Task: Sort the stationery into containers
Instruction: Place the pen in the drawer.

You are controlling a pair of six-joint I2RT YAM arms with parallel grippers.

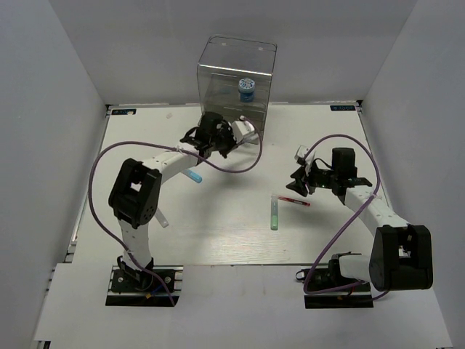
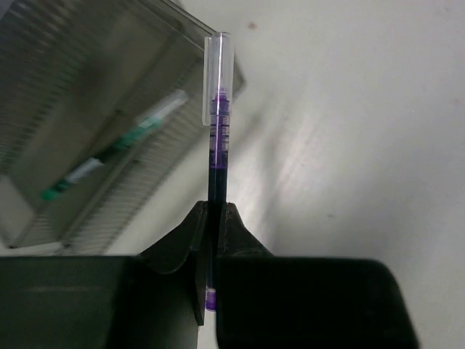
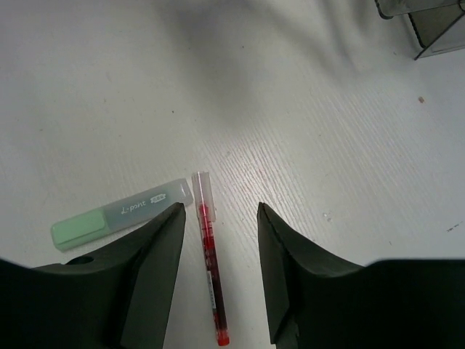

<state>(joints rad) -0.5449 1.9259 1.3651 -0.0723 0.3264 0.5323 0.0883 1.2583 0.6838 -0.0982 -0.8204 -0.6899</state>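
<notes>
My left gripper (image 2: pixel 215 211) is shut on a thin dark pen with purple ink and a clear cap (image 2: pixel 217 123), held beside an open grey drawer (image 2: pixel 43 87) in which a green-and-white pen (image 2: pixel 116 145) lies. In the top view the left gripper (image 1: pixel 218 140) is at the foot of the tall clear box unit (image 1: pixel 236 73), where the round blue-white pot (image 1: pixel 247 89) shows. My right gripper (image 3: pixel 220 209) is open just above a red pen (image 3: pixel 209 265) that lies between its fingers on the table. A green marker (image 3: pixel 120 214) lies just left of the pen.
A blue marker lies partly under the left forearm, and a white one lies nearer the front. The green marker (image 1: pixel 275 212) and the red pen (image 1: pixel 294 201) lie at mid-table by the right gripper (image 1: pixel 299 182). A corner of the box unit (image 3: pixel 429 22) shows in the right wrist view.
</notes>
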